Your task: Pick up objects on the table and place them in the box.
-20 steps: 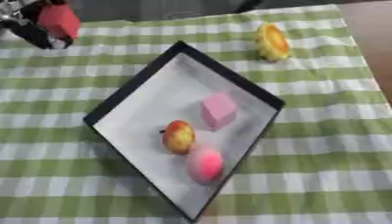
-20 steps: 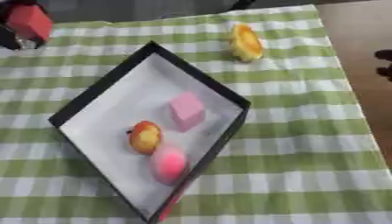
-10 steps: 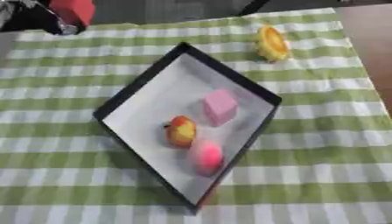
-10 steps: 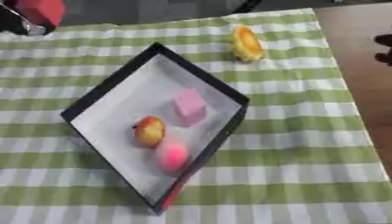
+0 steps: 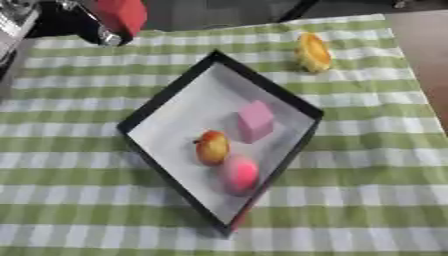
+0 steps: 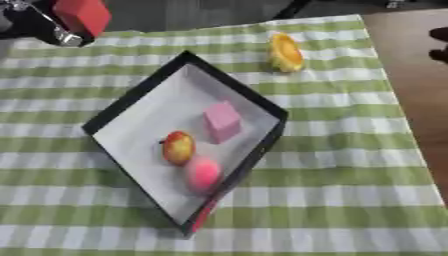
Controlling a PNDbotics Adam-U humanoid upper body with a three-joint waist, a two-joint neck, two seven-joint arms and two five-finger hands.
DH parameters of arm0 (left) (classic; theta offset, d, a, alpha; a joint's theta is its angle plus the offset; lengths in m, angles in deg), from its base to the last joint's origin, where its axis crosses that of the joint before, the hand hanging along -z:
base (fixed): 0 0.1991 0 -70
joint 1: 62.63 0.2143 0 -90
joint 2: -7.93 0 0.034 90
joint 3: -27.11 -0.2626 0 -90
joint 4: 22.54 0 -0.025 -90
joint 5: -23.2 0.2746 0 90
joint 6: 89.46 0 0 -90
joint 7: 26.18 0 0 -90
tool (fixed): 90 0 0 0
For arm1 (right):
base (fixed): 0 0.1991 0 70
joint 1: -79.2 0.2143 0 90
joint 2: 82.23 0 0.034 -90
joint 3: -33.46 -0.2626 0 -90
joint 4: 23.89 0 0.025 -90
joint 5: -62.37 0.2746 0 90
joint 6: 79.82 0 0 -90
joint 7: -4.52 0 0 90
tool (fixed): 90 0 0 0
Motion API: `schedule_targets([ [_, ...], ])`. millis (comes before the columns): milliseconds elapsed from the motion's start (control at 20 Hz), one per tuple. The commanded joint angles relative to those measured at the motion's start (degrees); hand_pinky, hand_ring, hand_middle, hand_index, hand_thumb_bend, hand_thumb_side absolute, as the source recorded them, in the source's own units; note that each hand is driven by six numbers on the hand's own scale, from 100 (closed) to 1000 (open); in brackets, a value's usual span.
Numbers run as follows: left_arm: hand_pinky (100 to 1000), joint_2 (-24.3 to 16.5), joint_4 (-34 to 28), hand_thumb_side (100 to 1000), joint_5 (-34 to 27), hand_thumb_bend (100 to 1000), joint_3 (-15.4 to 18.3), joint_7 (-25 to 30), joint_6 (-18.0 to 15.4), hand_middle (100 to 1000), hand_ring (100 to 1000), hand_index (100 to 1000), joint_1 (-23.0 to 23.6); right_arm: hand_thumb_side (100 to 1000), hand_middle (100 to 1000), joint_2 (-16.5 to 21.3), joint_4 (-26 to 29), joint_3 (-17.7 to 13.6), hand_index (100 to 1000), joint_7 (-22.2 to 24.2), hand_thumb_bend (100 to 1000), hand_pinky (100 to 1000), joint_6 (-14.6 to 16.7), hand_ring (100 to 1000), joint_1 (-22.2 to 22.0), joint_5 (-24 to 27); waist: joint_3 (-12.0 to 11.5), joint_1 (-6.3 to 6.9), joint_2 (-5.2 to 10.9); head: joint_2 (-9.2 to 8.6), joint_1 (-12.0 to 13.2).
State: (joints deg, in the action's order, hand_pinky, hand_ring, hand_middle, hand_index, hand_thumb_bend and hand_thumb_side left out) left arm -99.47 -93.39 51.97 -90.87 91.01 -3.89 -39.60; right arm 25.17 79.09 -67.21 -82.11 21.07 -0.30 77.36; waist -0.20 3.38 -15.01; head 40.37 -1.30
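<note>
While your left robot hand [image 5: 83, 27] carries a red block [image 5: 121, 14], three items sit in the box [image 5: 166, 100] and the yellow one [image 5: 312, 51] waits

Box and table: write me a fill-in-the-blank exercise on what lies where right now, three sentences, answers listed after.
1. The number of things lying inside the black box is ____.
2. The block in the box, next to the yellow-red fruit and the pink ball, is coloured ____.
3. The left hand, at the upper left of the view, has its fingers round a block coloured ____, while a yellow thing lies on the checked cloth outside the box.

Missing words: three; pink; red
</note>
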Motion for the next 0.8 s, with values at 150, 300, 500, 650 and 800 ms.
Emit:
schedule_targets([
  [150, 574, -1.9, -7.8, 100, -4.9, 197, -3.9, 1.6, 3.3, 596, 589, 678, -0.7, 563, 761, 2.0, 0.4, -0.2, 906, 0.1, 100, 863, -0.2, 926, 0.2, 0.5, -0.6, -1.07, 2.72, 1.05, -1.0],
  [300, 579, -1.2, -12.3, 100, -7.6, 209, -6.1, 2.6, 4.9, 599, 592, 681, -0.9, 563, 762, 1.9, 0.4, -0.1, 907, 0.3, 100, 863, -0.3, 927, 0.2, 0.5, -0.9, -1.19, 2.94, 1.57, -2.2],
  [500, 591, -0.5, -18.6, 100, -7.8, 238, -8.6, 4.6, 6.9, 612, 605, 694, -1.0, 563, 763, 1.7, 0.6, 0.0, 907, 0.4, 100, 864, -0.3, 927, 0.2, 0.6, -0.9, -1.35, 3.03, 1.97, -3.4],
  [650, 595, 0.1, -21.2, 100, -7.0, 237, -9.5, 5.6, 8.0, 613, 606, 696, -0.7, 564, 763, 1.6, 0.7, 0.0, 907, 0.4, 100, 864, -0.3, 927, 0.2, 0.6, -0.9, -1.38, 2.91, 2.02, -3.4],
  [800, 597, 1.1, -21.7, 100, -6.3, 232, -10.4, 6.1, 8.4, 614, 608, 697, -0.4, 566, 763, 1.4, 0.7, 0.1, 908, 0.5, 100, 864, -0.4, 927, 0.3, 0.6, -0.9, -1.37, 2.70, 2.05, -3.3],
])
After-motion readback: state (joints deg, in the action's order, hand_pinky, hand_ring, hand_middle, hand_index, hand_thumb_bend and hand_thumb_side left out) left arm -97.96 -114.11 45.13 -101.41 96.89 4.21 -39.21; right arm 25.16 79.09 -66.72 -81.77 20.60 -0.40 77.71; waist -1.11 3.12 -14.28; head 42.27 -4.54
